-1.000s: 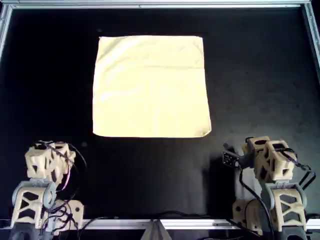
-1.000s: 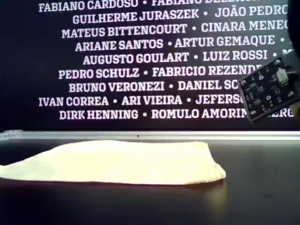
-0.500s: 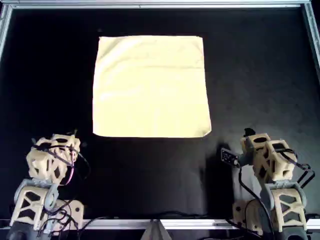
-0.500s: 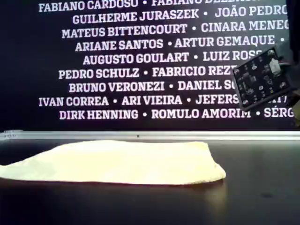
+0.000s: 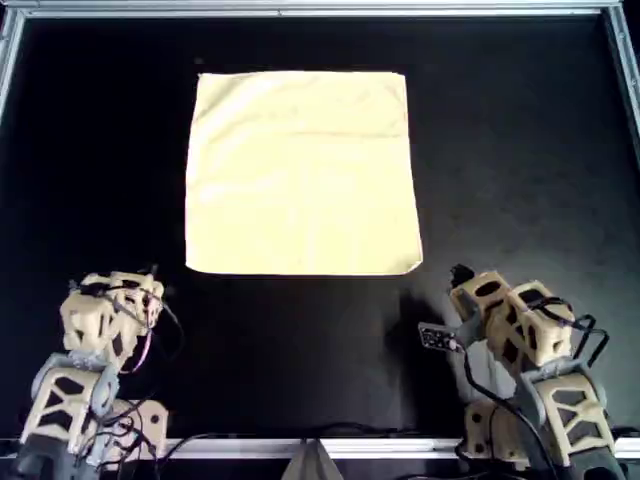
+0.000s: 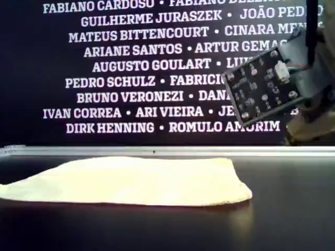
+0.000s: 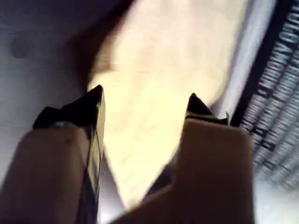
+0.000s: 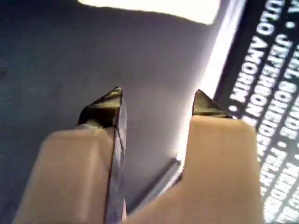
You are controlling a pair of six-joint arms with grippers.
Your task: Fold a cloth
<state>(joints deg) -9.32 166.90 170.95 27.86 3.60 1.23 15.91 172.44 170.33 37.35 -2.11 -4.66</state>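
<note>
The pale yellow cloth (image 5: 302,172) lies flat and spread on the black table in the overhead view's upper middle. It also shows in the exterior view (image 6: 131,181). My first gripper (image 7: 145,100) is open and empty, with the blurred cloth (image 7: 163,79) ahead between its jaws. It is the arm at the overhead view's lower left (image 5: 112,305), short of the cloth's near edge. My second gripper (image 8: 159,98) is open and empty over bare table, with a cloth corner (image 8: 187,7) off to one side. It is the arm at the overhead view's lower right (image 5: 478,295).
A metal rail (image 5: 320,8) frames the black table. A black wall with white names (image 6: 136,65) stands behind the far rail. A small circuit board (image 6: 261,86) on the second arm hangs at the exterior view's right.
The second arm has swung toward the overhead view's left, nearer the cloth's near corner; its circuit board slid left in the exterior view. The first arm shifted slightly. The cloth has not moved.
</note>
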